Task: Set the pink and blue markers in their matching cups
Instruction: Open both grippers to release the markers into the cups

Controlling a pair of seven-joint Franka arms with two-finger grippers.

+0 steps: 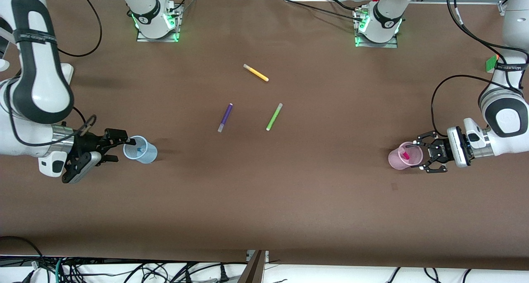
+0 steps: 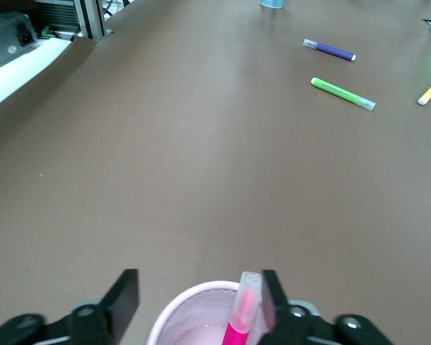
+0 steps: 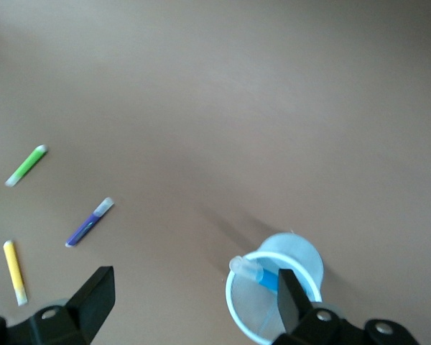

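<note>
Front view: the pale blue cup is seen on the brown tabletop toward the right arm's end, with the blue marker leaning inside it. The right hand is held at the cup's 9 o'clock, its fingers spread, one fingertip at the rim and the other clear of the cup. Toward the left arm's end, the pale pink cup is found with the pink marker standing in it, and the left hand is placed at its 3 o'clock, fingers spread to either side of the cup's edge without pinching it.

From the left wrist, the pink marker's pale cap is shown resting on the pink cup's rim beside one finger.

Near the middle, a purple marker, a lime-green marker and, at their 12 o'clock, a yellow marker are laid flat.
</note>
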